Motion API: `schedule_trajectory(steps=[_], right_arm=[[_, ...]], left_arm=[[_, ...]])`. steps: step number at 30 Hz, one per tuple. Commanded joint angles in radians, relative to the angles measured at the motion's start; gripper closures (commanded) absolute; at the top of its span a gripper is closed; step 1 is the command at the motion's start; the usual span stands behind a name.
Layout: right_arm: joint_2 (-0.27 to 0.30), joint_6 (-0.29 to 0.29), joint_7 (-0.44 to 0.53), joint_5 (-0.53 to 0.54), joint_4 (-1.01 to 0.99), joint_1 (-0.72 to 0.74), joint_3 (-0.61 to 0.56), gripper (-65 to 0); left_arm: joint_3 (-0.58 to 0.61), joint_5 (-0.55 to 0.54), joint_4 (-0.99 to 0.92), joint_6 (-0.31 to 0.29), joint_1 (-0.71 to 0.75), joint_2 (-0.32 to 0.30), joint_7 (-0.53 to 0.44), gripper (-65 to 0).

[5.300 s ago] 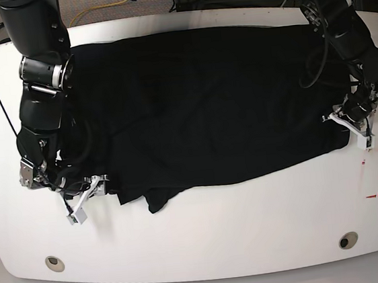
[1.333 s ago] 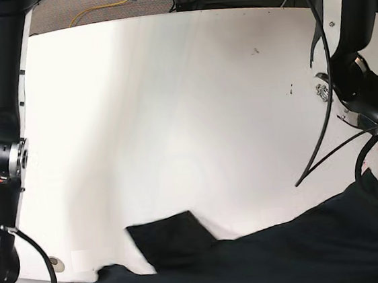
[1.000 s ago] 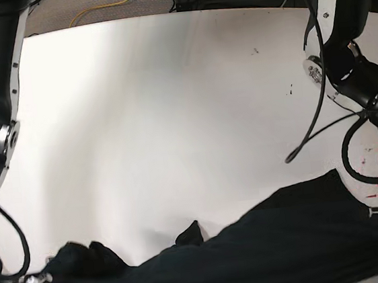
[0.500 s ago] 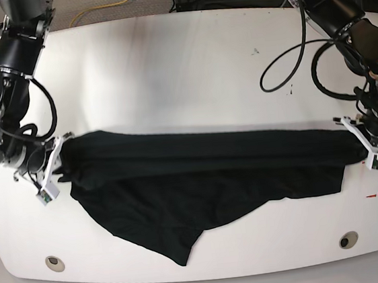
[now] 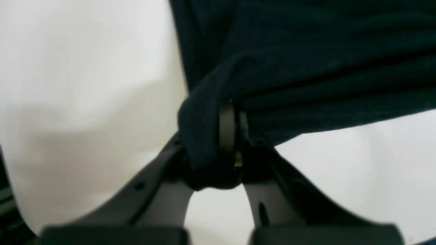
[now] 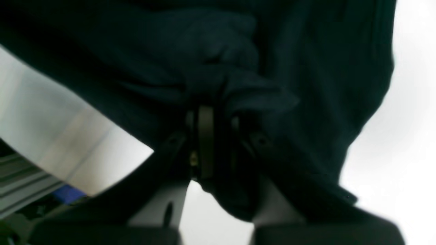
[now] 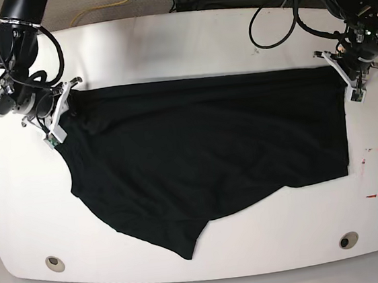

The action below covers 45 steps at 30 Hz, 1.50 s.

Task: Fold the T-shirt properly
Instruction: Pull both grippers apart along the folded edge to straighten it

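Note:
The black T-shirt (image 7: pixel 203 147) lies spread on the white table (image 7: pixel 166 49), its top edge stretched straight between both grippers, its lower edge slanting to a point at the front. My right gripper (image 7: pixel 61 111) is shut on the shirt's left top corner. My left gripper (image 7: pixel 343 74) is shut on the right top corner. In the left wrist view the fingers (image 5: pixel 227 129) pinch a bunched fold of the T-shirt (image 5: pixel 306 68). In the right wrist view the fingers (image 6: pixel 204 136) pinch gathered cloth of the T-shirt (image 6: pixel 272 51).
Red tape marks (image 7: pixel 376 172) sit on the table at the right. Two round holes (image 7: pixel 53 262) (image 7: pixel 349 240) lie near the front edge. Cables (image 7: pixel 277 17) hang over the back right of the table.
Both grippers have carried the shirt's top edge from mid-table toward the back. The shirt has been drawn out flatter and wider behind them.

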Motion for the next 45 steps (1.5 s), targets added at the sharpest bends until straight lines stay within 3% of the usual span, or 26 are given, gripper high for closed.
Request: schedule_trajectory(steps=[1,10,19,24,34,37,39,43,45], right_arm=[[0.013,-0.001,0.007,-0.009,0.045,-0.015,0.016,0.0],[-0.024,-0.001,0.007,-0.011,0.021,0.081,0.009,0.0],[-0.05,-0.001,0.013,-0.012,-0.144,0.267,-0.07,0.0],[-0.04,-0.001,0.12,-0.012,-0.282,0.344,-0.152,0.0],[0.03,-0.001,0.297,-0.014,-0.543,0.437,-0.32,-2.7],[0.053,-0.001,0.297,-0.011,-0.546,0.436,-0.313,-11.4],[0.079,-0.001,0.297,-0.003,-0.51,0.42,-0.278,-24.1],[0.104,-0.001,0.24,-0.009,-0.368,0.33,-0.142,-47.7],[0.104,-0.001,0.222,-0.009,-0.322,0.291,-0.068,-53.6]], left_arm=[[-0.039,0.013,0.009,0.01,0.016,-0.013,-0.013,0.0],[-0.056,0.013,-0.001,0.01,0.016,0.02,-0.124,0.0],[-0.058,0.014,-0.042,0.01,-0.05,0.018,-0.125,0.0],[-0.058,0.016,-0.102,0.01,-0.1,0.013,-0.128,0.0],[-0.056,0.019,-0.174,0.01,-0.189,-0.028,-0.128,0.0],[-0.05,0.017,-0.199,0.01,-0.194,-0.057,-0.128,0.0],[-0.049,0.016,-0.223,0.01,-0.195,-0.065,-0.128,0.0],[-0.056,0.016,-0.257,0.01,-0.212,-0.065,-0.128,-16.5],[-0.056,0.016,-0.272,0.01,-0.214,-0.065,-0.128,-23.7]])
